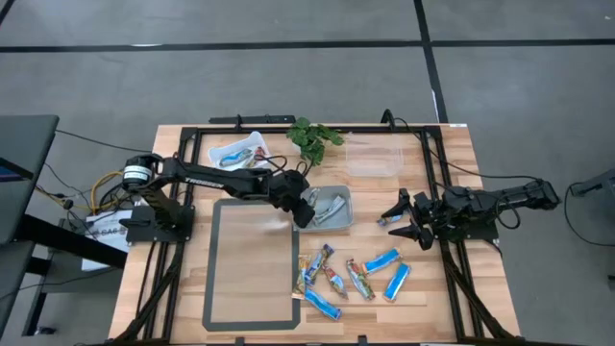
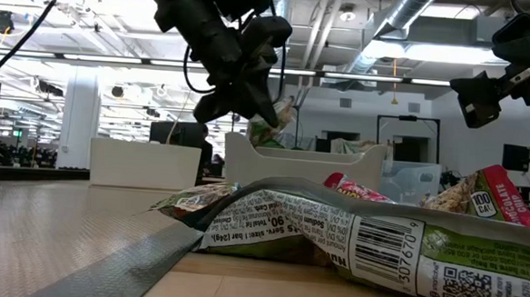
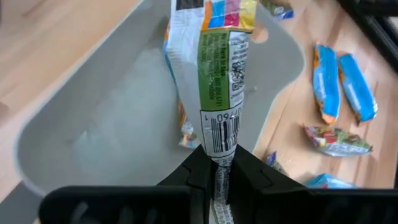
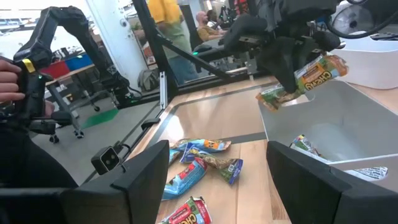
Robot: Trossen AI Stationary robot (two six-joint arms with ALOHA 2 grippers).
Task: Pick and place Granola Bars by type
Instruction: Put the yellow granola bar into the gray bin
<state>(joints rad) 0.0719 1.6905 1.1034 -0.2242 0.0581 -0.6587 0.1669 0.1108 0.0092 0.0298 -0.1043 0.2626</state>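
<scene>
My left gripper (image 1: pixel 304 206) is shut on a green-and-white granola bar (image 3: pixel 221 74) and holds it over the grey tray (image 1: pixel 342 219) at the table's middle. A bar (image 4: pixel 303 145) lies in that tray. Several more granola bars, blue (image 1: pixel 382 260) and multicoloured (image 1: pixel 333 280), lie loose on the wood near the front edge. A white tray (image 1: pixel 223 146) at the back left holds bars too. My right gripper (image 1: pixel 399 217) waits open at the right, level above the table, with nothing between its fingers (image 4: pixel 143 180). My left gripper pinches the bar near its middle between its two fingers. The fingers come from the table's left, slanting downward, and cross the bar. The bar (image 4: pixel 303 79) sticks out on both sides of the fingers, tilted, lifted clear above the grey tray.
A grey-rimmed mat (image 1: pixel 252 264) lies at the front left. A clear container (image 1: pixel 373 159) and a green plant sprig (image 1: pixel 312 136) stand at the back. A black frame (image 1: pixel 437 183) runs around the working area. In the right wrist view, people show beyond the table.
</scene>
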